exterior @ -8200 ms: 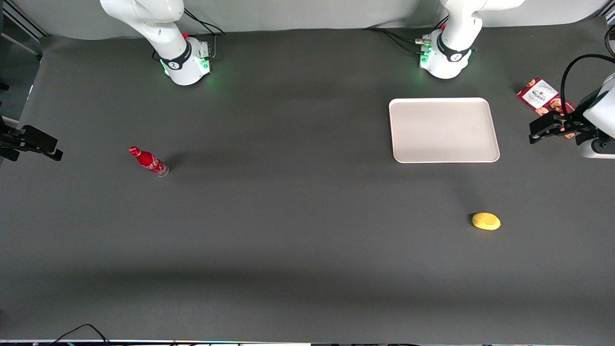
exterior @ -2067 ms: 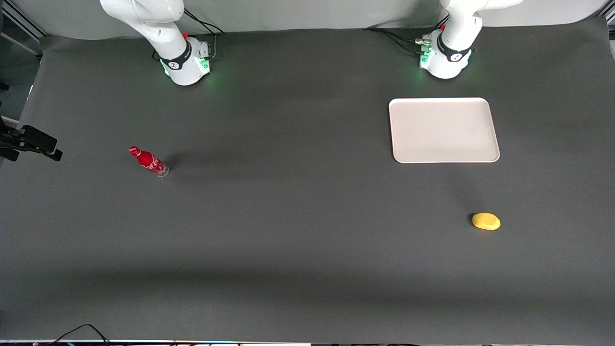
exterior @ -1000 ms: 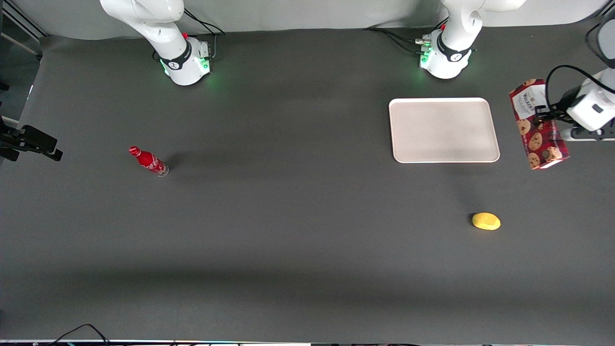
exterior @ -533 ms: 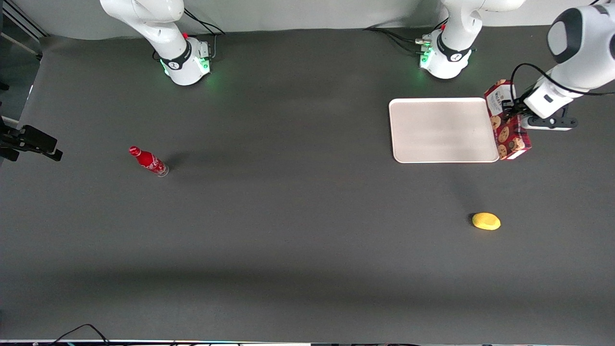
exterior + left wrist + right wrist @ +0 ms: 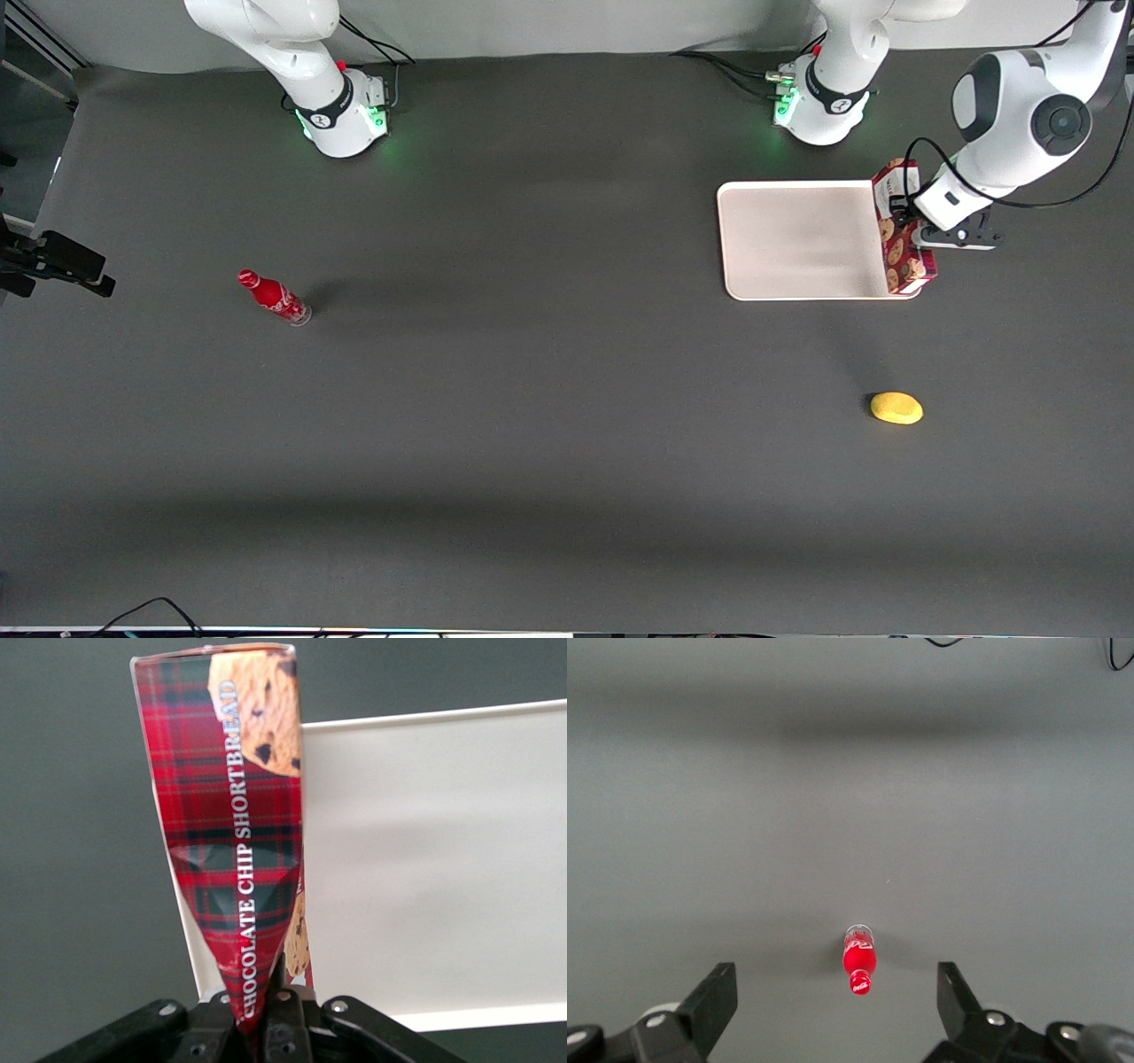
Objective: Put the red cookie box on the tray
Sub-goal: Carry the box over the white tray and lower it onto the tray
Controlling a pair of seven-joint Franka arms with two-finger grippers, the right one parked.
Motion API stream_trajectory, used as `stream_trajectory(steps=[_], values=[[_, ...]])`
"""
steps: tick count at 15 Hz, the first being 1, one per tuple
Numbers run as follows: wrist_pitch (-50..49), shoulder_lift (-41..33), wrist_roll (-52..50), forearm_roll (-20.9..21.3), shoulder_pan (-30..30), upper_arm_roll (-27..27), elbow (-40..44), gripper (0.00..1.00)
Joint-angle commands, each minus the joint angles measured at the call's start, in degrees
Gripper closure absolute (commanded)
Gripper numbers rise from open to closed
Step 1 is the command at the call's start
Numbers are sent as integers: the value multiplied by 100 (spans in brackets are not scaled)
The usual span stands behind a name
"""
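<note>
The red cookie box (image 5: 902, 235) hangs on edge over the working arm's end of the white tray (image 5: 797, 239), its cookie pictures facing the tray's middle. My gripper (image 5: 914, 223) is shut on the box, pinching its crumpled plaid side. In the left wrist view the red cookie box (image 5: 235, 833) stretches away from the gripper (image 5: 263, 1014), with the tray (image 5: 434, 859) spread beneath and beside it. Whether the box touches the tray I cannot tell.
A yellow lemon-like fruit (image 5: 897, 408) lies nearer the front camera than the tray. A small red soda bottle (image 5: 273, 297) stands toward the parked arm's end, also seen as the bottle (image 5: 860, 959) in the right wrist view. The working arm's base (image 5: 819, 102) stands just past the tray.
The gripper has carried the box from off the tray's end inward until it hangs over the tray's rim. It was lifted from the table's working-arm end earlier.
</note>
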Motion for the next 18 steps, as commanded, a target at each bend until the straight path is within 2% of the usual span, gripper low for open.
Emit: stream_trajectory(steps=[1, 5, 11, 16, 17, 18], values=[[412, 292, -146, 110, -5, 14, -90, 100], [1072, 846, -103, 110, 21, 225, -177, 100], [415, 724, -50, 110, 21, 348, -222, 100], [370, 732, -32, 119, 12, 340, -274, 100], [361, 732, -23, 110, 12, 348, -283, 88], [361, 741, -23, 110, 12, 340, -274, 69]])
